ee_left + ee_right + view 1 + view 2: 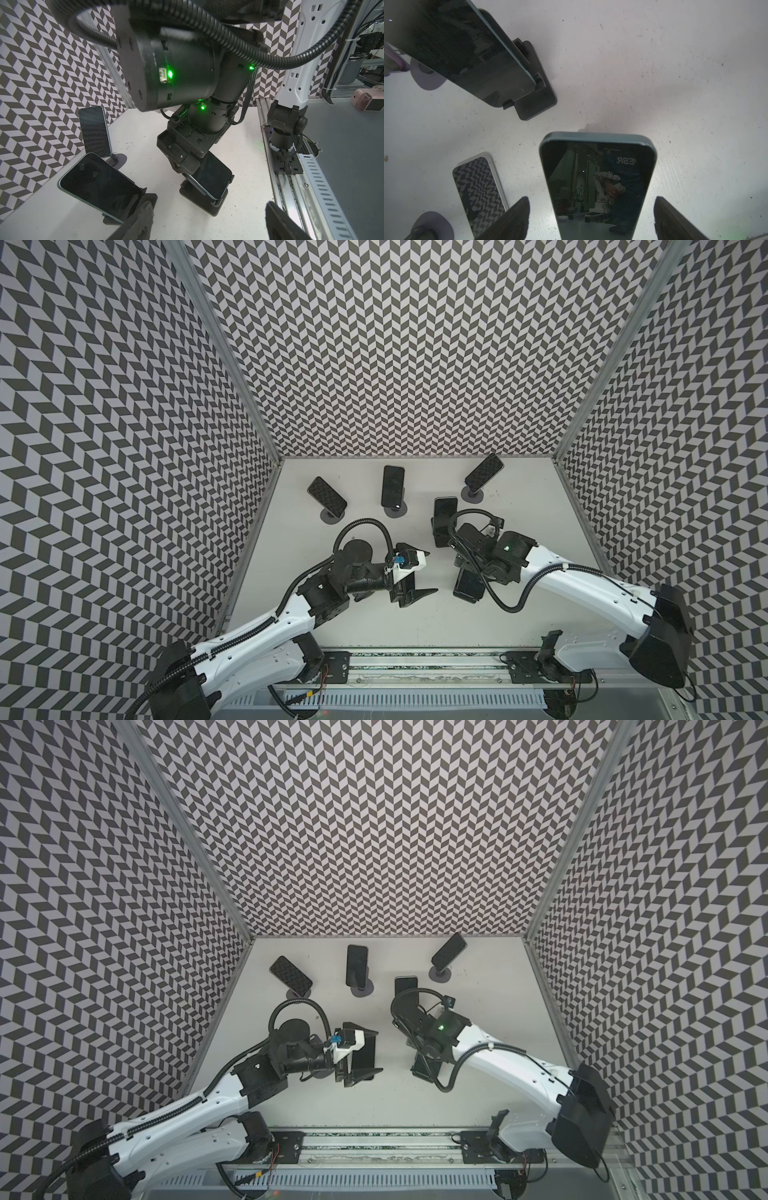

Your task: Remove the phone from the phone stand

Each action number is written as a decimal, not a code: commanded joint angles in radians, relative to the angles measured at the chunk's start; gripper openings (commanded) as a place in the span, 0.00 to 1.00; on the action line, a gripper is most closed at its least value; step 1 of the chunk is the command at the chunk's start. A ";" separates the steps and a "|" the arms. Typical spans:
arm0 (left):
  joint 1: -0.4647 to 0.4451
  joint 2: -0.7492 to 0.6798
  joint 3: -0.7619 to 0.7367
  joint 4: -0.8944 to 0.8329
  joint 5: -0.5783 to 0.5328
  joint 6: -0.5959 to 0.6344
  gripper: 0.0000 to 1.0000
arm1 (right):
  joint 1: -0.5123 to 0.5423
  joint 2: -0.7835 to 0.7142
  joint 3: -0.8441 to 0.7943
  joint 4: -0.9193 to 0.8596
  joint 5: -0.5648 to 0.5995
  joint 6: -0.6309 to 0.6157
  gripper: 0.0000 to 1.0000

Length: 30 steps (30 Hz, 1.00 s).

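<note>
Even diffuse light, soft shadows on white table (654, 62), phone (598, 182) screen mirroring surroundings, wrist views bowed at edges.

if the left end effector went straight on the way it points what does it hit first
Probably the right arm's gripper or wrist, dead ahead of the left end effector; the gap to it is hard to judge.

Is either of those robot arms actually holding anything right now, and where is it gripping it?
Nothing is held. The right fingers stand open on either side of a phone, with gaps showing; the left fingers are open and empty.
</note>
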 commanded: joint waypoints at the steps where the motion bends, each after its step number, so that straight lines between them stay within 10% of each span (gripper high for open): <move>1: -0.007 0.001 0.012 -0.013 -0.015 0.003 0.85 | -0.014 0.004 0.026 0.012 0.030 -0.002 0.91; 30: -0.007 0.029 0.008 0.002 -0.029 -0.013 0.85 | -0.055 0.003 -0.001 0.061 -0.013 -0.081 0.84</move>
